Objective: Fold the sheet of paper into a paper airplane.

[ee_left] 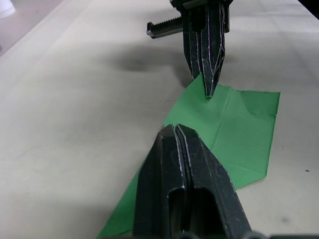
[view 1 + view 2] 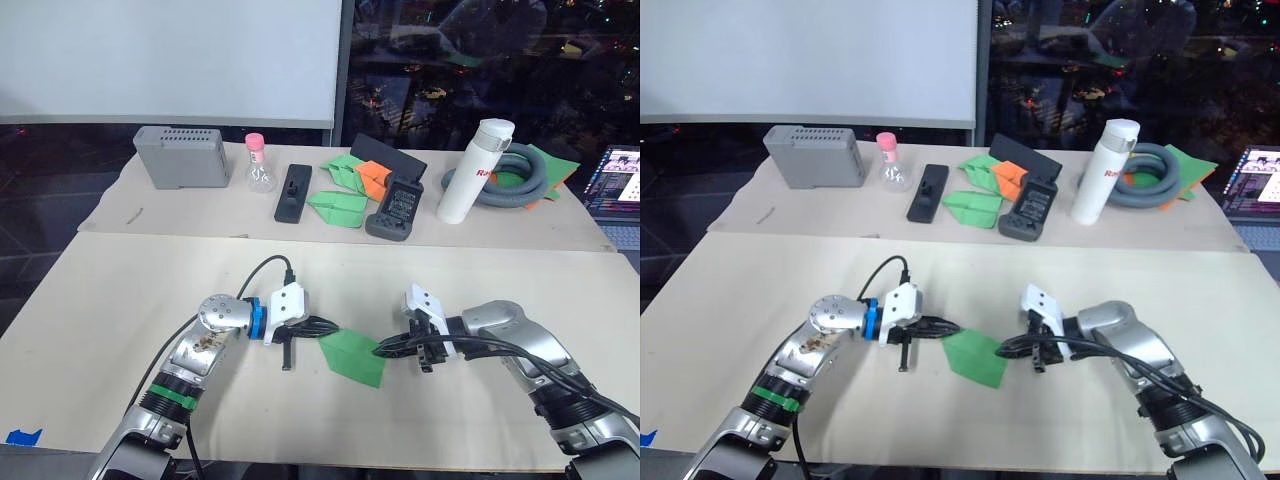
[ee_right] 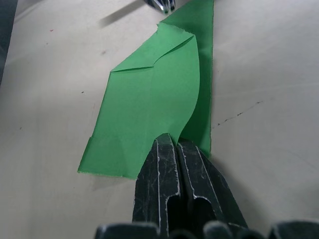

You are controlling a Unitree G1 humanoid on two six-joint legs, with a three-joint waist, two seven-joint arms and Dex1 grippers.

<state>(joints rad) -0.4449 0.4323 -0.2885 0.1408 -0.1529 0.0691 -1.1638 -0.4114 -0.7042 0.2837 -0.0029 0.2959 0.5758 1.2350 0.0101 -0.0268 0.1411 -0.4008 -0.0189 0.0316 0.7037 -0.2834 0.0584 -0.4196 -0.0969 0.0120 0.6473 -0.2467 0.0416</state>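
The sheet of paper (image 2: 354, 355) is bright green and already partly folded: it lies as a slanted, layered shape with creases and one curled flap standing up from the lower layer. It rests on the near part of the table (image 2: 120, 290), between the two grippers. The left gripper (image 2: 322, 326) has its jaws pressed together just above the paper's pointed corner nearest it. The right gripper (image 2: 384, 347) has its jaws closed as well, clamped on the opposite edge where the raised flap begins.

At the back of the table are one grey box (image 2: 183, 156), one small flask with a pink cap (image 2: 257, 164), one white bottle (image 2: 474, 171), one coiled grey hose (image 2: 516, 178), three dark devices (image 2: 293, 192), and a few folded green and orange papers (image 2: 350, 185).
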